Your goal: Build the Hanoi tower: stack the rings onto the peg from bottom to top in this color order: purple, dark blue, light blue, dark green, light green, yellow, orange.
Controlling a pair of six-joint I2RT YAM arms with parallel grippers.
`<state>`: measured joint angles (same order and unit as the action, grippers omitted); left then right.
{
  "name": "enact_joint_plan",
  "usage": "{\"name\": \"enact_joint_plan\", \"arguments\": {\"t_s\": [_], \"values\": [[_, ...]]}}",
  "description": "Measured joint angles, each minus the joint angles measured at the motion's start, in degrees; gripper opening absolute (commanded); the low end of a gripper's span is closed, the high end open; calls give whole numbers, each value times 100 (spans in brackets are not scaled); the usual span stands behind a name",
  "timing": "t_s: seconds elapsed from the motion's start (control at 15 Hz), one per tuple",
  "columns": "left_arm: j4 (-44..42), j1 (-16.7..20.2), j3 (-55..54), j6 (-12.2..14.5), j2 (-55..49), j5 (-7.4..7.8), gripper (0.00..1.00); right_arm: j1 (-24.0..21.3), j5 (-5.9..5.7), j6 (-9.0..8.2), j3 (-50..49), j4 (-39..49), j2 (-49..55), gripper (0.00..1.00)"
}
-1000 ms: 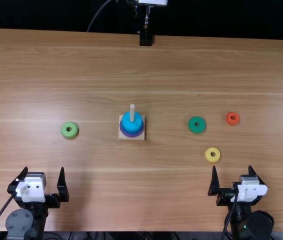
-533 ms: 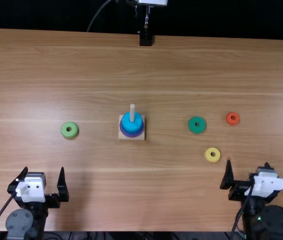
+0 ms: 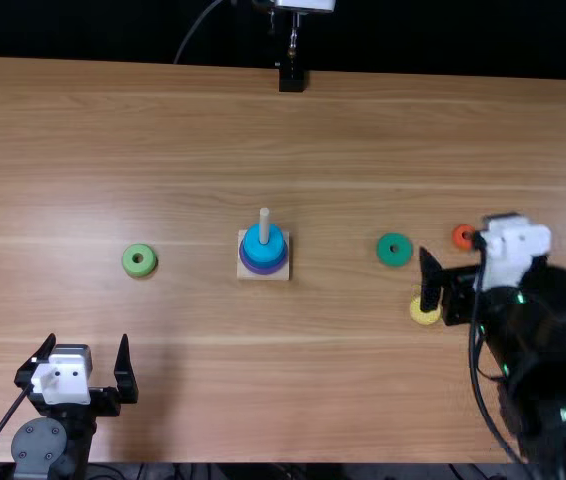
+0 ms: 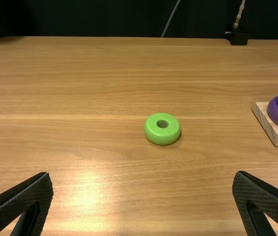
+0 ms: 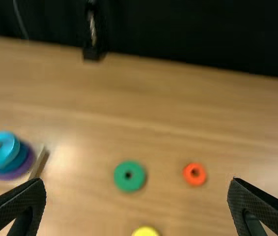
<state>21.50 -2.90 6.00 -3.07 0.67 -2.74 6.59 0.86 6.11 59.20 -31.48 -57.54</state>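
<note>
The wooden base [image 3: 278, 273] holds a peg [image 3: 264, 222] with purple, dark blue and light blue rings [image 3: 264, 250] around it. My right gripper [image 3: 455, 250], open, hangs over the table between the dark green ring [image 3: 394, 250] and the orange ring [image 3: 463, 236], partly covering the yellow ring [image 3: 424, 312]. In its wrist view, the right gripper [image 5: 136, 196] stands wide with the dark green ring [image 5: 129, 176] beyond it. My left gripper [image 3: 85, 362] is open at the near left, and the left wrist view shows this gripper [image 4: 143, 196] short of the light green ring [image 4: 162, 129].
A black stand [image 3: 291, 76] is at the table's far edge. The right arm stretches over the table's right side. Bare wood [image 3: 203, 340] lies between the left gripper and the peg's base.
My right gripper has moved forward from the near right edge, after shifting slightly right, and now partly covers the yellow and orange rings. The left arm and the rings have stayed put.
</note>
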Motion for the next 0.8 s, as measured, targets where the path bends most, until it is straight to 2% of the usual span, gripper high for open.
{"name": "enact_joint_plan", "arguments": {"t_s": [0.07,0.13,0.27,0.4,0.6,0.8], "values": [[-2,0,0,0,0,-2,100,46,-2,-22,444,-363,-649,100],[-2,0,0,4,0,-2,100,50,-2,-140,796,-704,-1287,100],[0,0,0,2,0,-4,100,50,-4,-608,1088,-933,-2367,100],[-2,0,2,0,0,-4,100,50,-4,-986,1130,-970,-3174,100],[-2,0,0,2,0,-2,100,50,-2,-1226,1130,-962,-3910,100],[-2,0,0,2,0,-2,100,50,-2,-1287,1202,-879,-4232,100]]}}
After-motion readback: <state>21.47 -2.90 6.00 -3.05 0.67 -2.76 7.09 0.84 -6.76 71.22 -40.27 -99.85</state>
